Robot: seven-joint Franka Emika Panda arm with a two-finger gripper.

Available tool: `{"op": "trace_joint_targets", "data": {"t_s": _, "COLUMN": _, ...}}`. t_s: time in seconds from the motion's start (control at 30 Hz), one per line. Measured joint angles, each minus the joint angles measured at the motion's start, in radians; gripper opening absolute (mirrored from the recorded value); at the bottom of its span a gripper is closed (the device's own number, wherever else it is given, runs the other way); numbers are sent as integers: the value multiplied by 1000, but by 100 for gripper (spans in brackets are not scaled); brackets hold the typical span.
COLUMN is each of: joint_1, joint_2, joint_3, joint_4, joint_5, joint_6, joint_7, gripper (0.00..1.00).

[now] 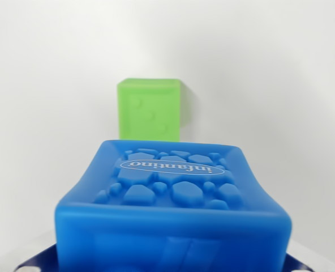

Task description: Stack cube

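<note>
A blue rubbery cube (173,209) with a pebbled top face and the word "infantino" fills the lower half of the wrist view, very close to the camera. Dark blue finger parts (34,262) show at the bottom left and bottom right corners, pressed against the cube's two sides. My gripper (170,265) looks shut on this blue cube, though most of it is hidden. Beyond it a green cube (150,109) stands upright on the white surface, centred a little to the wrist view's left, apart from the blue cube.
A plain white surface (37,113) and a white backdrop surround both cubes. Nothing else is in view.
</note>
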Motion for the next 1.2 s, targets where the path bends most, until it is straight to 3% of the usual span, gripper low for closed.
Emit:
{"op": "trace_joint_targets", "data": {"t_s": 0.4, "joint_1": 27, "joint_2": -1, "joint_3": 7, "joint_4": 7, "joint_5": -1, "joint_6": -8, "joint_7": 28, "gripper": 0}}
{"op": "trace_joint_targets", "data": {"t_s": 1.2, "joint_1": 27, "joint_2": 148, "joint_3": 4, "joint_4": -15, "joint_5": -20, "joint_6": 156, "joint_7": 41, "gripper": 0}}
